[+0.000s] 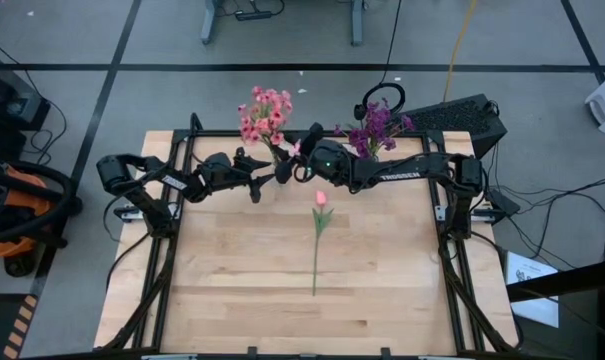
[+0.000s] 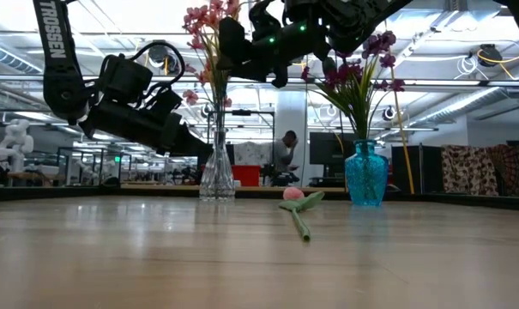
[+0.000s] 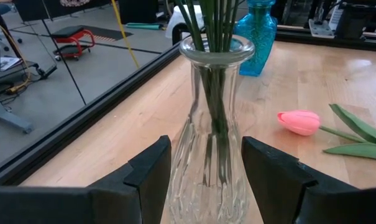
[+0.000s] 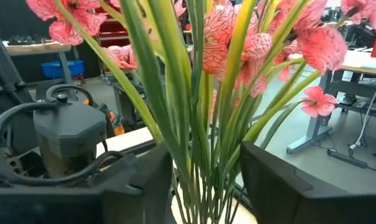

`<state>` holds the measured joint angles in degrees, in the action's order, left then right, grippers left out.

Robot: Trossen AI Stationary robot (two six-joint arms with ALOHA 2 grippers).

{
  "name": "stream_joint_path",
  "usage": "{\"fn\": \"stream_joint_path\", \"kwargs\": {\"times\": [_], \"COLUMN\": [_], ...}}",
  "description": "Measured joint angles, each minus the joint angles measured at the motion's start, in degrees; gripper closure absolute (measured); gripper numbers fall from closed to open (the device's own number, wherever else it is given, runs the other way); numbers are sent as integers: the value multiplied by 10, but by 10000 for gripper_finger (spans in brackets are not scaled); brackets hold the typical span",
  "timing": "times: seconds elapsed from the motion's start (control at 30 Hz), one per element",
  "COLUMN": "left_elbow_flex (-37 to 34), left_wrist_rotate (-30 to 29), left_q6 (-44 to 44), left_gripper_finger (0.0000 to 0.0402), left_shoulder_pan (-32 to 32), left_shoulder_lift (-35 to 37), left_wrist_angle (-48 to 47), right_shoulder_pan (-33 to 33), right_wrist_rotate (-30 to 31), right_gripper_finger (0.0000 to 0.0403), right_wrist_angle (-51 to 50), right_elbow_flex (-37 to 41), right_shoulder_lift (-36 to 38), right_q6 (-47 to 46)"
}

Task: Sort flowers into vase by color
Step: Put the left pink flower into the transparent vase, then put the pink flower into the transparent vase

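A clear glass vase (image 3: 209, 124) stands at the table's far middle with several pink flowers (image 1: 265, 115) in it. My left gripper (image 3: 206, 180) is part open around this vase. My right gripper (image 4: 203, 180) is open, level and high above the vase mouth. Its fingers stand on either side of the pink flowers' green stems (image 4: 200, 124). A pink tulip (image 1: 320, 225) lies flat on the table's middle, bud toward the far edge. A blue vase (image 2: 366, 174) with purple flowers (image 1: 375, 125) stands to the right of the clear one. My left gripper has the clear vase's lower body (image 3: 178, 174) between its two part-open fingers, one on each side. The fingers come level from the table's left. The vase stands upright with its base on the table. My right gripper: I cannot tell whether its fingers touch the stems.
Black frame rails (image 1: 182, 140) run along the table's edges. Headphones (image 1: 382, 97) and a keyboard (image 1: 462, 115) lie beyond the far edge. The near half of the table (image 1: 312, 320) is bare wood.
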<state>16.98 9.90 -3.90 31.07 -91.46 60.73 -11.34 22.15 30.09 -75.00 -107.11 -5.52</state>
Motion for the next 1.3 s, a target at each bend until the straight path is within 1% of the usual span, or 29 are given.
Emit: {"fn": "stream_joint_path", "kwargs": {"times": [0.13, 0.37, 0.53, 0.6, 0.87, 1.0, 1.17, 1.3], "left_elbow_flex": [0, 0, -5, -7, -7, -7, -7, -7], "left_wrist_rotate": [0, 0, 1, 0, -6, -7, -7, -7], "left_q6": [0, 0, 5, 5, 6, 6, 13, 30], "left_gripper_finger": [199, 199, 199, 199, 199, 199, 199, 199], "left_shoulder_pan": [0, 0, 0, 0, -4, -12, -29, -57], "left_shoulder_lift": [0, 0, 20, 37, 132, 196, 287, 354], "left_wrist_angle": [-2, -4, -12, -34, -138, -199, -263, -275], "right_shoulder_pan": [7, 19, 24, 25, 28, 37, 39, 49], "right_wrist_rotate": [7, 50, 51, 51, 49, 49, 51, 49], "right_gripper_finger": [201, 152, 133, 131, 138, 140, 140, 140], "right_wrist_angle": [-3, -51, -98, -118, -179, -215, -279, -310], "right_elbow_flex": [0, 0, 0, 0, 0, 0, 0, 0], "right_shoulder_lift": [10, 36, 64, 75, 117, 140, 170, 180], "right_q6": [0, 2, 2, 4, 17, 33, 29, 18]}}
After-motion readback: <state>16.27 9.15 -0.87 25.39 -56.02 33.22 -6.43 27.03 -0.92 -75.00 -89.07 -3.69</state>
